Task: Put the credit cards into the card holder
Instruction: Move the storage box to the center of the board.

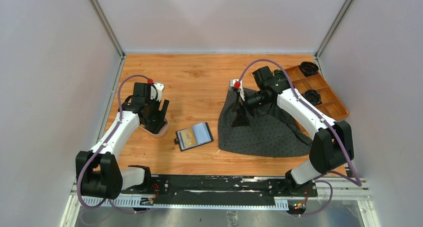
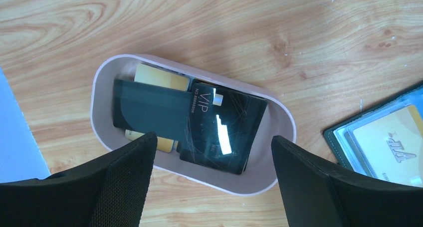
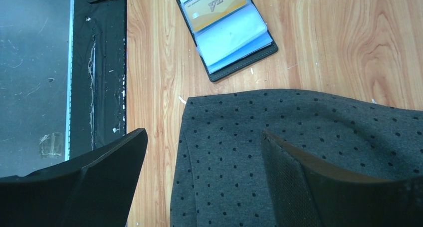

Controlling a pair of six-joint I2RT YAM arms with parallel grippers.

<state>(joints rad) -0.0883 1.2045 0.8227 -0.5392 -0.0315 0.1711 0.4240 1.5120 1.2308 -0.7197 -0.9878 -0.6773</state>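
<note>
The black card holder (image 1: pixel 194 136) lies open on the wood, a gold card (image 3: pixel 214 7) in one clear pocket; it also shows in the right wrist view (image 3: pixel 227 30) and at the right edge of the left wrist view (image 2: pixel 384 137). A pinkish tray (image 2: pixel 279 117) holds a black VIP card (image 2: pixel 224 127), a dark blue-grey card (image 2: pixel 149 110) and gold cards (image 2: pixel 159 77) beneath. My left gripper (image 2: pixel 213 139) is open and empty just above the tray's near rim. My right gripper (image 3: pixel 203 133) is open and empty over a grey dotted cloth (image 3: pixel 299 137).
The grey dotted cloth (image 1: pixel 259 127) spreads right of the card holder. An orange-brown compartmented box (image 1: pixel 319 90) with black round items stands at the back right. The pinkish tray (image 1: pixel 160 132) sits at the left, near the side wall.
</note>
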